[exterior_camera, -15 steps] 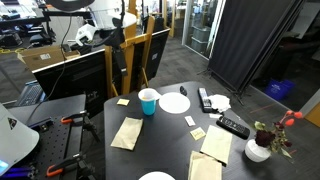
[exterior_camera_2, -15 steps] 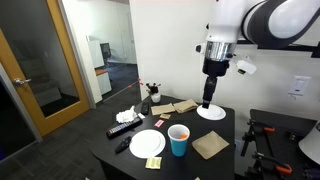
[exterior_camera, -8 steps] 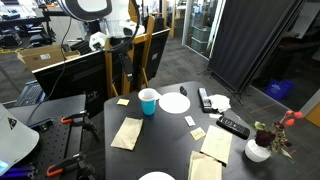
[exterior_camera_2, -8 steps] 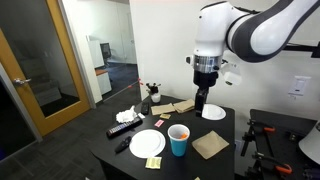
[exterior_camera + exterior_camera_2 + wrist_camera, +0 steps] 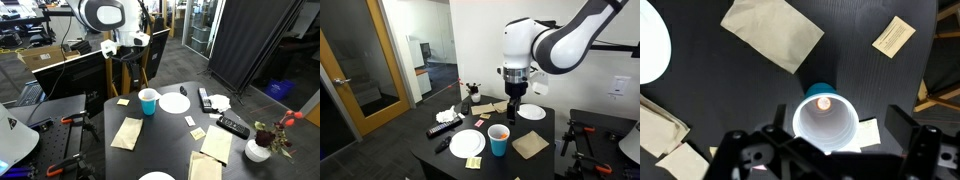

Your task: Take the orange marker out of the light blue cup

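The light blue cup (image 5: 826, 125) stands upright on the black table, seen from straight above in the wrist view, with a pale inside. The orange marker (image 5: 823, 101) stands inside it, showing only as a round orange end against the far wall. My gripper (image 5: 830, 152) is open, its dark fingers spread on either side of the cup's rim and above it. In both exterior views the gripper (image 5: 514, 108) (image 5: 128, 60) hangs above the table, higher than the cup (image 5: 498, 140) (image 5: 148, 101). The marker shows inside the cup in the second exterior view.
Round white plates (image 5: 174, 102) (image 5: 467, 143) (image 5: 530, 112), brown napkins (image 5: 127, 133) (image 5: 772, 33), yellow sticky notes (image 5: 893, 35), remotes (image 5: 232, 126) and a white vase with red flowers (image 5: 258, 150) lie on the table. Chairs and a stand lie behind it.
The arm has swung across and down towards the cup. The cup and marker have not moved.
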Tool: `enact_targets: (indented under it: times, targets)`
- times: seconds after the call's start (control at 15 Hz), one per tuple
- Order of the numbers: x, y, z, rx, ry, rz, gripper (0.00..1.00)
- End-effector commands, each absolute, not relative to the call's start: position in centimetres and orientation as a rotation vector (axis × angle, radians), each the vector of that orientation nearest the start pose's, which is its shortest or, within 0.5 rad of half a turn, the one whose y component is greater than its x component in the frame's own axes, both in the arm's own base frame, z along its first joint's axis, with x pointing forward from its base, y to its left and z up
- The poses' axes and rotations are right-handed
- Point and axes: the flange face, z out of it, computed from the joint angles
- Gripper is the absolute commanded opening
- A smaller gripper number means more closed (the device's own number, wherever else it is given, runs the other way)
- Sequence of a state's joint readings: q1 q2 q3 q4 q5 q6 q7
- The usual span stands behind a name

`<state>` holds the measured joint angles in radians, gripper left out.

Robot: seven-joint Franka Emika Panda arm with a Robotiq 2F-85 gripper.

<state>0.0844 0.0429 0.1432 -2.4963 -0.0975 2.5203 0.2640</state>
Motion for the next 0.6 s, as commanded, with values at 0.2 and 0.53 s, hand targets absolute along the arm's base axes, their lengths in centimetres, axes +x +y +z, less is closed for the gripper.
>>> enact_targets:
  times: [0.2, 0.53]
  targets:
    - [46.00, 10.66, 25.76, -3.188, -0.067, 0.012, 1.00]
    - [46.35, 10.59, 25.49, -3.184, -0.052, 0.003, 1.00]
